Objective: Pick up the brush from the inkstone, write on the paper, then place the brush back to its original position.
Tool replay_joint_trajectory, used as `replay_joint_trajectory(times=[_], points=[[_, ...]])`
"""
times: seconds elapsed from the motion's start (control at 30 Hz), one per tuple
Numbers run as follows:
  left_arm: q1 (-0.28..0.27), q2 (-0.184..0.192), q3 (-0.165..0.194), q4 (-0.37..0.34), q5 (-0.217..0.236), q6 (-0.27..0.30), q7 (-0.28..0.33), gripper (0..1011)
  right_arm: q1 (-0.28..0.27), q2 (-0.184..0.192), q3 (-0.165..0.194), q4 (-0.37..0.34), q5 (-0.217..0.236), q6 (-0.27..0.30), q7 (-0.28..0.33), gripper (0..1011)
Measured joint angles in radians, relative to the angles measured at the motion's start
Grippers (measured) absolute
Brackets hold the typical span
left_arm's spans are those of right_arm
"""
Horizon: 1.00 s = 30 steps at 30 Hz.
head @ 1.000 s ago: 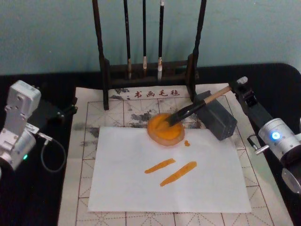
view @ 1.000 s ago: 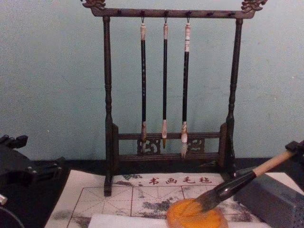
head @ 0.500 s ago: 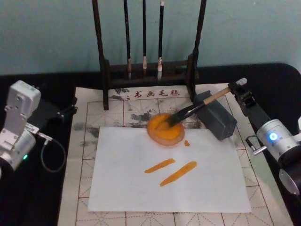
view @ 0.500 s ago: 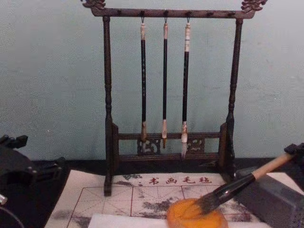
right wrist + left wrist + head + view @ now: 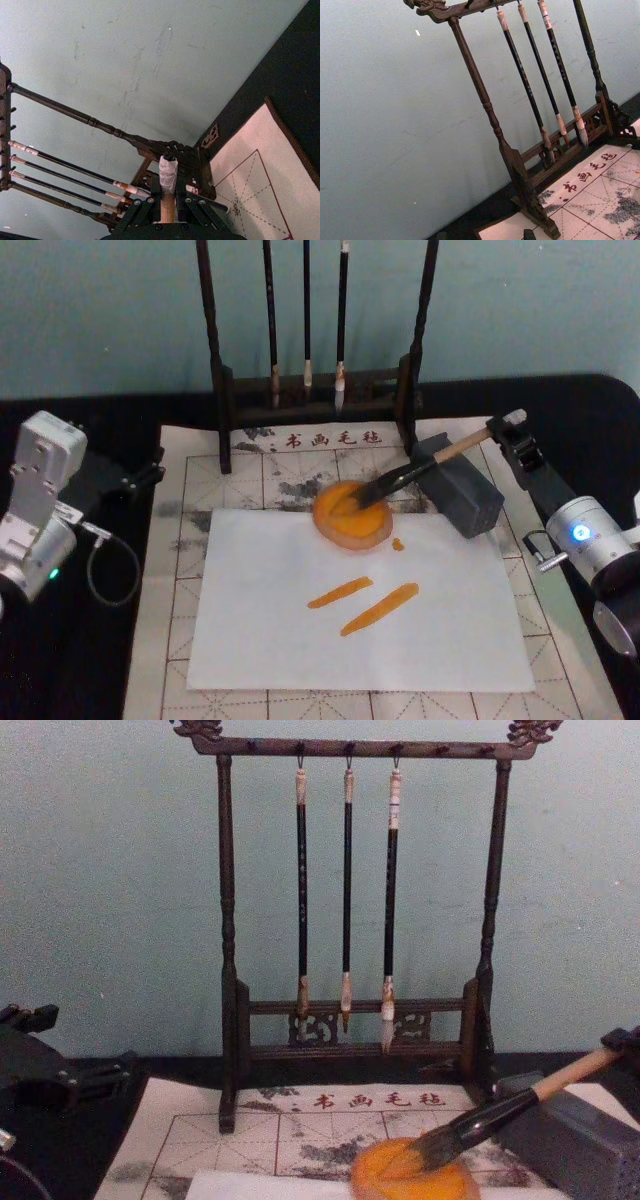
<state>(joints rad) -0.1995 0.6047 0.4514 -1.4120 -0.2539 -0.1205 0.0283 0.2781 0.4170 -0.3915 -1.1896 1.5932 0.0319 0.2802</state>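
Compared with a second ago, the brush (image 5: 408, 473) lies almost the same: its handle still slants across the grey block (image 5: 459, 485), and the right tool (image 5: 503, 429) has hardly moved in the head view. In that view, the paper (image 5: 360, 597) fills the lower middle, carrying two orange strokes (image 5: 365, 600) that have not changed. The left tool (image 5: 140, 476) sits parked at the left edge, over the black surface (image 5: 590, 430); it is open.

Above the paper's upper edge, the orange dish (image 5: 351, 512) holds the brush's dark tuft. The handle slants up to the right across the block, and its pale end meets the right tool in the right middle of the frame. In the right wrist view, the tool's black fingers (image 5: 137, 210) close on the handle from both sides.

The beige felt mat (image 5: 185, 540) with red grid lines lies under everything. At the top, the dark wooden rack (image 5: 350, 910) hangs three thin brushes (image 5: 346, 900) before a pale teal wall (image 5: 110, 880).
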Motion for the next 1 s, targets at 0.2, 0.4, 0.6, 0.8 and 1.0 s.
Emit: replay_joint_trajectory(times=[0.2,0.4,0.6,0.8,1.0], points=[[0.000,0.000,0.000,0.000,0.000,0.000,0.000,1001,-0.001,-0.001,0.004,0.001,-0.003,0.008,-0.002,198],[0.000,0.000,0.000,0.000,0.000,0.000,0.000,1001,-0.002,-0.001,0.005,0.001,-0.004,0.012,-0.002,198],[0.000,0.000,0.000,0.000,0.000,0.000,0.000,1001,-0.002,-0.001,0.005,0.001,-0.004,0.012,-0.002,198],[0.000,0.000,0.000,0.000,0.000,0.000,0.000,1001,-0.002,-0.001,0.004,0.001,-0.003,0.012,-0.002,198],[0.000,0.000,0.000,0.000,0.000,0.000,0.000,1001,-0.002,-0.001,0.004,0.001,-0.003,0.011,-0.002,198]])
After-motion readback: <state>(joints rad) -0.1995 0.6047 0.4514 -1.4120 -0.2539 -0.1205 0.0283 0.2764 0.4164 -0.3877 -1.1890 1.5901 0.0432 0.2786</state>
